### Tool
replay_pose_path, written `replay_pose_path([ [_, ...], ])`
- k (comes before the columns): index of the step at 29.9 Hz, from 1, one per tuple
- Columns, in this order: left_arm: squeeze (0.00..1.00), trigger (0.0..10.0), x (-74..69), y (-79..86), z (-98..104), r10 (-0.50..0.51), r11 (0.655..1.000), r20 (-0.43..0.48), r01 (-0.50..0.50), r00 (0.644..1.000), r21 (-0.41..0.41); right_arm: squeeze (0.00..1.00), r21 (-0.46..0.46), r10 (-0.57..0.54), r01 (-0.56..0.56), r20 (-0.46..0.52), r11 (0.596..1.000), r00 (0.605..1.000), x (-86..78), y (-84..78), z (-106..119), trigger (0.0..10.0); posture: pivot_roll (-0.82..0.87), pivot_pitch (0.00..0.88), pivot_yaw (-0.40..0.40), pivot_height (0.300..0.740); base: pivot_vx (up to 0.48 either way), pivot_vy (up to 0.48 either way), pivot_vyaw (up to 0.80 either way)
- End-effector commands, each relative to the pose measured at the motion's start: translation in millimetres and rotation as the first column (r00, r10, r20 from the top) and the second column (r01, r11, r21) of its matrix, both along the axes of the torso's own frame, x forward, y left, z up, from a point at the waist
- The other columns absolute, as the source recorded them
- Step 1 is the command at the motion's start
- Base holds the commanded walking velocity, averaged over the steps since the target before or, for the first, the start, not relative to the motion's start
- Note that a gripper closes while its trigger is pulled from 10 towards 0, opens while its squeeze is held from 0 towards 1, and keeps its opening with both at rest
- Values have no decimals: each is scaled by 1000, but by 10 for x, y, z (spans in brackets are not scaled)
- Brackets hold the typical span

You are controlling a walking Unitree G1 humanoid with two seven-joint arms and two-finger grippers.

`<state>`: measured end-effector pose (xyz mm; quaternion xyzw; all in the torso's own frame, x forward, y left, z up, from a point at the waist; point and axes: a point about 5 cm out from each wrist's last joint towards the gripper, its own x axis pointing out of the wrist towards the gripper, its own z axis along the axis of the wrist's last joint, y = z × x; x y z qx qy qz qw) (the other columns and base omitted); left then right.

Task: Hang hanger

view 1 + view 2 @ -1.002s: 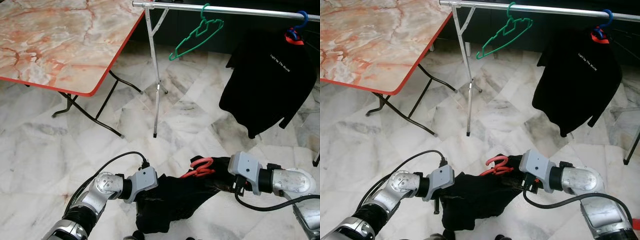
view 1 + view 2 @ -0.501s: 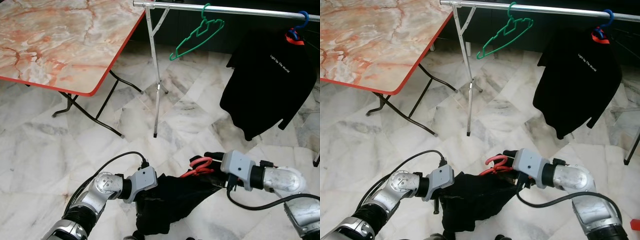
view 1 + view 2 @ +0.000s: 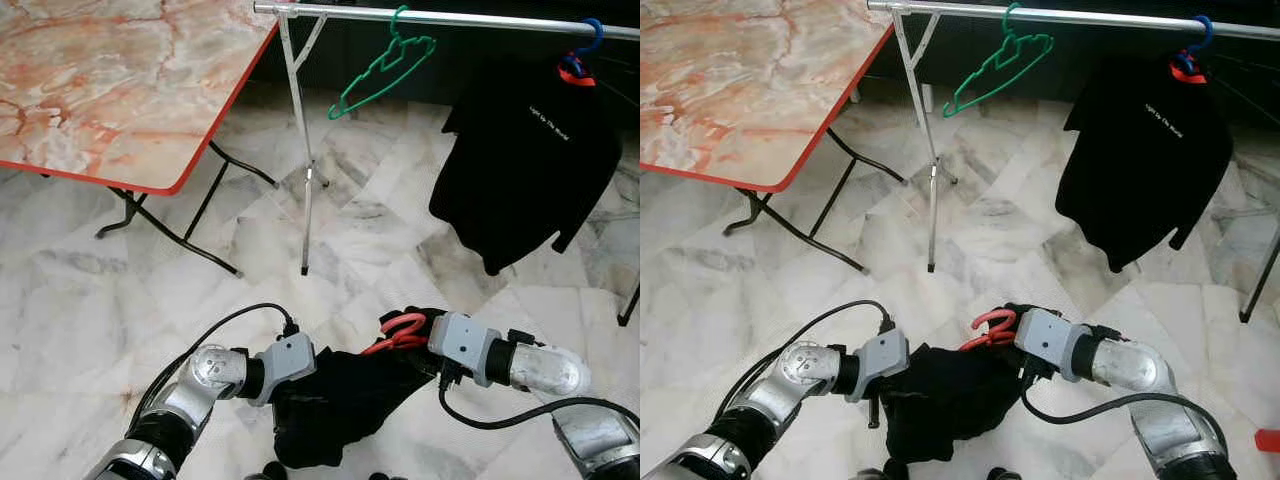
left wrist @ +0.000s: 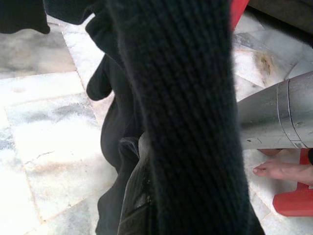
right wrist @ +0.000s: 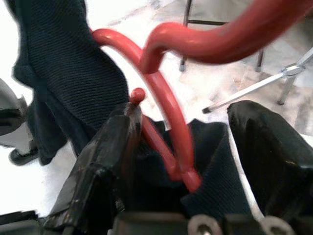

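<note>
Left eye view: two hangers on the rail (image 3: 450,18); right gripper (image 5: 183,147) spread around one red hanger (image 5: 168,110).

Low over the marble floor (image 3: 120,300), both arms reach into a black garment (image 3: 340,400) bunched between them. A red hanger (image 3: 400,330) pokes from its top beside the right arm. Beyond stands a metal rail (image 3: 450,18) carrying a green hanger (image 3: 385,68) and a black shirt (image 3: 525,165) on a blue hook (image 3: 590,38). A marble-topped table (image 3: 110,80) stands on the left.
</note>
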<state>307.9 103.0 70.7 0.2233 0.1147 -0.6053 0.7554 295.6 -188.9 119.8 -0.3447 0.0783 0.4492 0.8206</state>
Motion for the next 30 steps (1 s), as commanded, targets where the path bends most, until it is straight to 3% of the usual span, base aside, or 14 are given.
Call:
replay_pose_path([
  [1,0,0,-26,-3,-13,-5,1000,-8,5,1000,-18,0,-16,24,-25,-70,1000,997,-85,13,-131,10000,-73,271,31,740,0,0,0],
  [3,0,0,-25,-2,-14,-2,1000,-9,2,1000,-19,0,-46,57,-64,-148,997,987,-173,-20,-227,10000,-72,272,30,740,0,0,0],
  [10,0,0,-31,-20,-17,-4,1000,-10,4,1000,-23,0,-62,55,-66,-168,996,984,-181,-29,-309,10000,-69,269,29,740,0,0,0],
  [17,0,0,-28,-11,-16,1,1000,-7,-1,1000,-21,0,-64,10,-14,-67,998,998,-67,-28,-259,10000,-65,266,29,740,0,0,0],
  [21,0,0,-27,-9,-14,1,1000,-8,-1,1000,-22,0,-10,-16,16,7,1000,1000,38,-18,-105,10000,-67,268,30,740,0,0,0],
  [26,0,0,-31,-9,-17,-1,1000,-11,1,1000,-22,0,28,-1,1,10,1000,1000,68,-29,-15,10000,-68,270,30,740,0,0,0],
  [30,0,0,-36,-11,-24,-1,1000,-16,1,1000,-23,0,-34,6,-6,-3,999,1000,66,-58,-102,10000,-67,270,28,740,0,0,0],
])
